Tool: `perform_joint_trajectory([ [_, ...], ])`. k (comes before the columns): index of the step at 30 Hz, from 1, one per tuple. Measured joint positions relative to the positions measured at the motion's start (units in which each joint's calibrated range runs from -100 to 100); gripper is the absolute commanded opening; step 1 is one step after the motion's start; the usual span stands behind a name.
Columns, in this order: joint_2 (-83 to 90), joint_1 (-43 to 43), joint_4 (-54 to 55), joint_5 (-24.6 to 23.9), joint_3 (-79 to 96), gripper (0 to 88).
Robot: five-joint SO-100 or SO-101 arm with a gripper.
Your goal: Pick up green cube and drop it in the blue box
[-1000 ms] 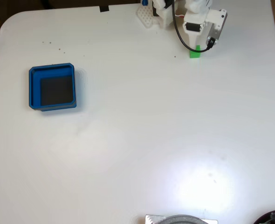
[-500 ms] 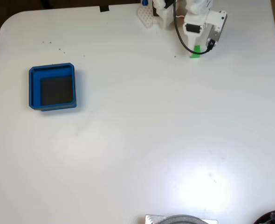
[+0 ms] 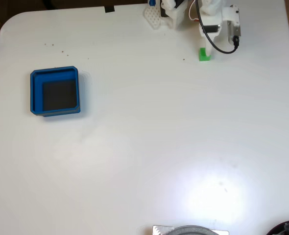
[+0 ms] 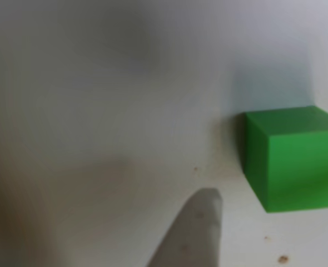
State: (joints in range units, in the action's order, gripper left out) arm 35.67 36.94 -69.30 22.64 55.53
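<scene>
The green cube (image 3: 204, 54) sits on the white counter (image 3: 149, 147) right under the arm, far from the blue box (image 3: 55, 91). One pincer fingertip (image 4: 194, 233) shows beside the cube; pincer open or closed, can't tell.

White table (image 3: 149, 147) filling most of the fixed view, glare patch at lower right, grey round object (image 3: 189, 230) at bottom edge, black tape strip (image 3: 109, 9) at top edge
</scene>
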Motion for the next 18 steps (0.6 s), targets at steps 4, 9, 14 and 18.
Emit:
perform_joint_trajectory([
  [4, -0.7, 0.0, 0.0, 0.9, 0.0, 34.3],
  [9, -4.8, 0.0, 1.5, 1.0, -0.1, 34.3],
  [14, -7.5, 0.0, 6.3, 1.0, -0.8, 34.3],
  [18, -9.4, 0.0, 7.1, 1.0, -0.9, 34.3],
])
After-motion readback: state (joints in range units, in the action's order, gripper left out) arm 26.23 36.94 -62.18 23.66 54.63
